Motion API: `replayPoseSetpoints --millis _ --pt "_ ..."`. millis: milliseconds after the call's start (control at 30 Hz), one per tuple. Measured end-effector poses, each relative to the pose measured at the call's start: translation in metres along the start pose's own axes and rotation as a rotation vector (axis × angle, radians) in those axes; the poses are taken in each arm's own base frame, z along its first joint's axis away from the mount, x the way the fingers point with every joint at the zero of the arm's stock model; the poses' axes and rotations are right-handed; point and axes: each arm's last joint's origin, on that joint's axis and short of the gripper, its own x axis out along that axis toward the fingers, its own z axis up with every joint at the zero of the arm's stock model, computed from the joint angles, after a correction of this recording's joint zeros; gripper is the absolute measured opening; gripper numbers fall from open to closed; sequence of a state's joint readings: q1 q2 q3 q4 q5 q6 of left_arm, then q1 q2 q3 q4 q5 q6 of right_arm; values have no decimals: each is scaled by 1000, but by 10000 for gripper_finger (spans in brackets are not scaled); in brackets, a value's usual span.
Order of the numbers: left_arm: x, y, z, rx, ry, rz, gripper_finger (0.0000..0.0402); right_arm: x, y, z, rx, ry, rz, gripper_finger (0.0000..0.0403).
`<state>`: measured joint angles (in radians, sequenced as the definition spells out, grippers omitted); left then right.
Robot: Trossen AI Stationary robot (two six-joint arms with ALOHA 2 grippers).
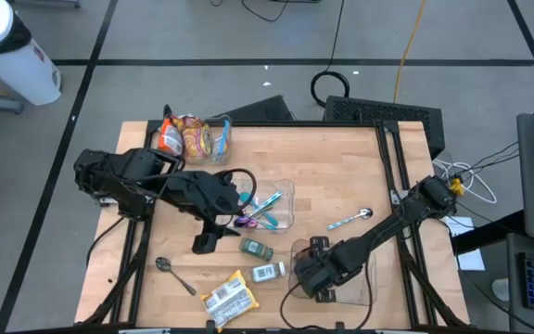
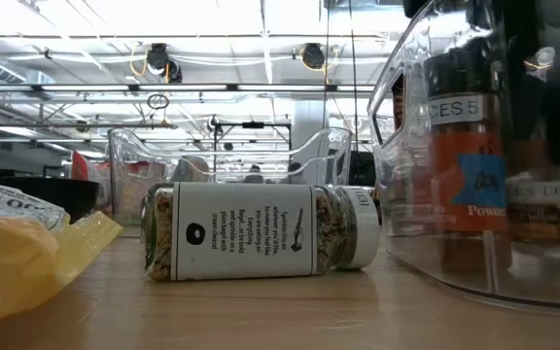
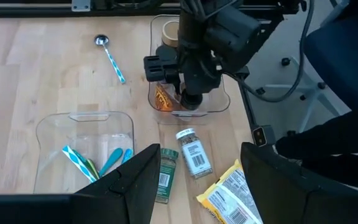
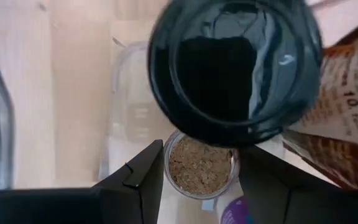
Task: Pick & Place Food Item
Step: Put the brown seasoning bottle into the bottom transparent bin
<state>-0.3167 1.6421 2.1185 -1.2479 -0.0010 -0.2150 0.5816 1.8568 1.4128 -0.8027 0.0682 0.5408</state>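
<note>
My right gripper (image 1: 315,276) reaches down into a clear bin (image 1: 367,278) at the near right and is shut on a spice jar of brown granules (image 4: 201,165). Beside it in the bin stand a black-lidded jar of orange powder (image 2: 460,185) and an orange packet (image 4: 340,106). My left gripper (image 3: 201,149) hangs open and empty above the table's middle. Below it two spice jars lie on their sides: a green-labelled one (image 3: 165,175) and a white-labelled one (image 3: 194,152). A yellow snack bag (image 1: 230,297) lies flat near the front edge. My right gripper pinches the spice jar between its two fingers, on opposite sides of its round wall (image 4: 171,167). The fingers come steeply from above, and the jar shows end-on between them. The neighbouring jar's black lid (image 4: 235,68) hides whether the held jar rests on the bin's floor.
A second clear bin (image 1: 286,190) at mid-table holds coloured utensils. A clear box of snack packets (image 1: 191,137) stands at the far left. One spoon (image 1: 174,275) lies near left, another (image 1: 350,220) right of centre. Bare wood lies at the far right.
</note>
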Motion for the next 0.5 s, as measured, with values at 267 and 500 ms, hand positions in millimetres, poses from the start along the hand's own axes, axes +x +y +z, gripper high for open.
replayPoseSetpoints --millis 267,500 --pt "0 0 -1 0 9 2 227 1 1 -1 -28 25 24 219" --pt "0 0 -1 6 9 2 227 0 1 -2 -36 42 60 235"
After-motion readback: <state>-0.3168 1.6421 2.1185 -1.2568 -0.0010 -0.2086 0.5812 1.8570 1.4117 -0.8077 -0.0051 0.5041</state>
